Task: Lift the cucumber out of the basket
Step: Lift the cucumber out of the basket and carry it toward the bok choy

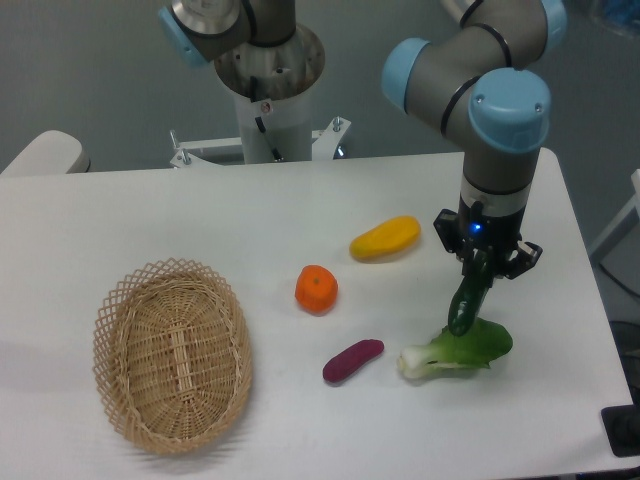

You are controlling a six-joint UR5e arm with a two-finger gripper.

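Fingers [479, 268] clamped tight on cucumber [466, 302], hanging near-upright, lower tip over bok choy [458, 349]; basket [172, 354] well apart, at bench's left.

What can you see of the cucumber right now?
The cucumber is slim, dark green and glossy, with pale highlights. It hangs nearly upright, tilted a little, with its upper end clamped in the gripper and its lower end pointing down. It is out of the basket, which sits far off on the left of the table and holds nothing. The lower tip overlaps the leafy top of the bok choy in this view; whether they touch cannot be told.
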